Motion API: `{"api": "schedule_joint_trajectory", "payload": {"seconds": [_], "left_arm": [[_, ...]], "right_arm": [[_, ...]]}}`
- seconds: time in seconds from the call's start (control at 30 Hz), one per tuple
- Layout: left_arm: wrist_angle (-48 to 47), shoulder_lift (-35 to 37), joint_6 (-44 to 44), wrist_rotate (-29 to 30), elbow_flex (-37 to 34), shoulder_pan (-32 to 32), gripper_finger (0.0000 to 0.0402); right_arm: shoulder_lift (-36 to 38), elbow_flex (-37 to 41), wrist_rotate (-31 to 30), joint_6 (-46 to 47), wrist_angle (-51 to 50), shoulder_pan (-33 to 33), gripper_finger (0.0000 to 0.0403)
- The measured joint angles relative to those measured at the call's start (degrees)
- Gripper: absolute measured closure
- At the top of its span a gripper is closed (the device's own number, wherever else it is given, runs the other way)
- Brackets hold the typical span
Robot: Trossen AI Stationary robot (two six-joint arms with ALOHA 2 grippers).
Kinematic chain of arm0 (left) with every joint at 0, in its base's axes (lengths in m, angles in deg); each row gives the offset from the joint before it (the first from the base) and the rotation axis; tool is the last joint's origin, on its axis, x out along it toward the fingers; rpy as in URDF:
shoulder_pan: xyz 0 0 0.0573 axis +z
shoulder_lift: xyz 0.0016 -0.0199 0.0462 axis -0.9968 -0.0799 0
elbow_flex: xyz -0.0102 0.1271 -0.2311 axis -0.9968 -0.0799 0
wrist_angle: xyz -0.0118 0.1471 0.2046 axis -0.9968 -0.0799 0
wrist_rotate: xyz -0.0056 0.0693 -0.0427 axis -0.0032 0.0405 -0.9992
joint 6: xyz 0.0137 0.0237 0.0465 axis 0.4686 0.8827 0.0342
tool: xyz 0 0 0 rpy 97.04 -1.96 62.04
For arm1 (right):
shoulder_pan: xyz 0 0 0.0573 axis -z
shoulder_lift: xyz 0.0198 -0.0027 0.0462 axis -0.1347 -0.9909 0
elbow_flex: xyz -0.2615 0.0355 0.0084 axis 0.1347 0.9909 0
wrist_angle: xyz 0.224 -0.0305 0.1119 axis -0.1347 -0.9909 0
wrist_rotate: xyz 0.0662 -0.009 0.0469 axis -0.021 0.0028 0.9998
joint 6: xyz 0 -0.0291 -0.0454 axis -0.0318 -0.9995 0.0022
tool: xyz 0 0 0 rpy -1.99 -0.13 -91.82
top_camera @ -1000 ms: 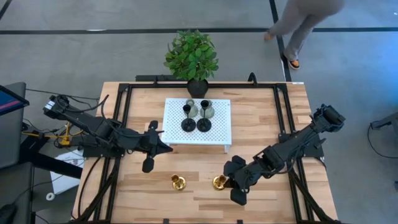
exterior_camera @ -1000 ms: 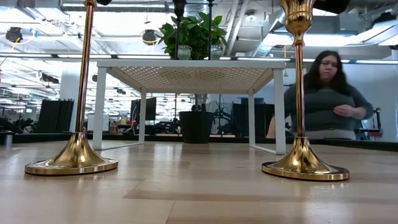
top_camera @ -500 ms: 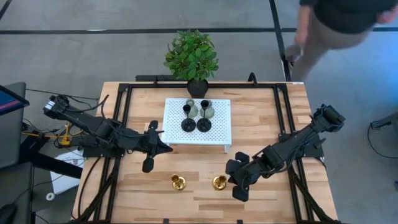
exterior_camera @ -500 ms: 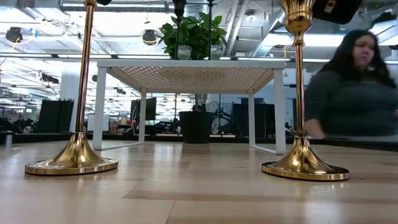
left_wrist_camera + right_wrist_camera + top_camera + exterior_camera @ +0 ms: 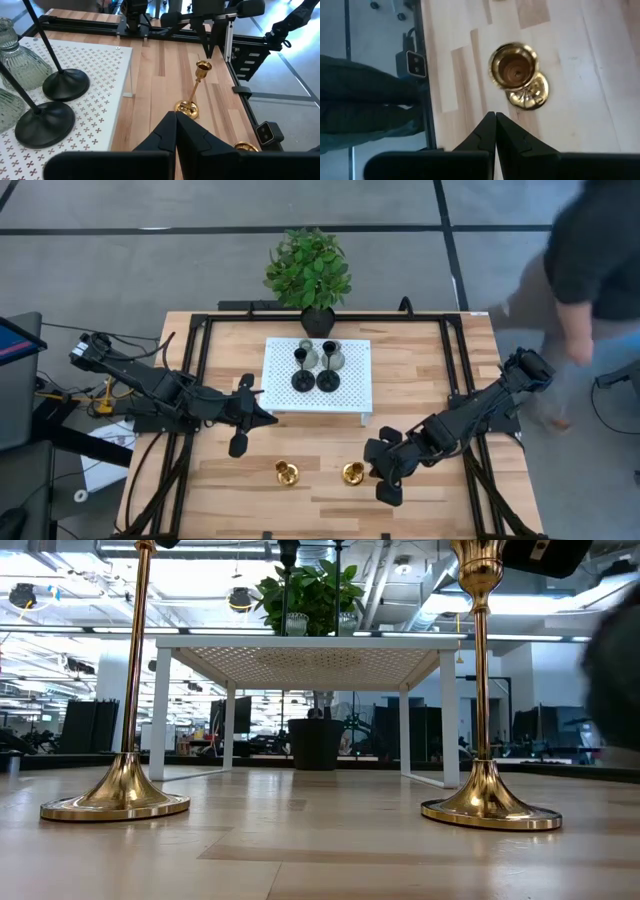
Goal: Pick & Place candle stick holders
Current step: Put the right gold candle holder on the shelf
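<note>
Your right tool is clenched empty, just right of the nearer gold holder, well in front of the white platform. Open it wide, then grab the stem.

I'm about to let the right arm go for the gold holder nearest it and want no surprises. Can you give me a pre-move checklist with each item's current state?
1. Right-hand gold holder upright on the table: ok.
2. Right gripper open for the grasp: not ok, fingers together.
3. Right gripper near the target: ok, just beside it, not touching.
4. Left gripper out of the way: ok, shut, by the white platform.
5. Other gold holder apart from the target: ok.
6. Nobody near: not ok, person beside the table's right edge.
</note>
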Motion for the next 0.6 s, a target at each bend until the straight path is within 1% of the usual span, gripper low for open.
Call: {"api": "schedule_joint_trajectory", "payload": {"seconds": [0.13, 0.2, 0.33, 0.47, 0.6], "left_arm": [[0.0, 0.0, 0.0, 0.0, 0.0, 0.0, 0.0398], [0.0, 0.0, 0.0, 0.0, 0.0, 0.0, 0.0398], [0.0, 0.0, 0.0, 0.0, 0.0, 0.0, 0.0398], [0.0, 0.0, 0.0, 0.0, 0.0, 0.0, 0.0399], [0.0, 0.0, 0.0, 0.0, 0.0, 0.0, 0.0398]], "right_arm": [[0.0, 0.1, -4.2, 0.6, -0.7, 0.0, 0.0397], [0.0, 1.1, -4.6, 0.7, -0.1, 0.0, 0.0382], [-0.1, 4.0, -4.5, 2.9, 0.0, -0.6, 0.0329], [-0.1, 7.9, -4.5, 3.1, 5.8, -1.5, 0.0264], [0.0, 11.1, -9.0, 2.9, 13.2, -2.5, 0.0205]]}}
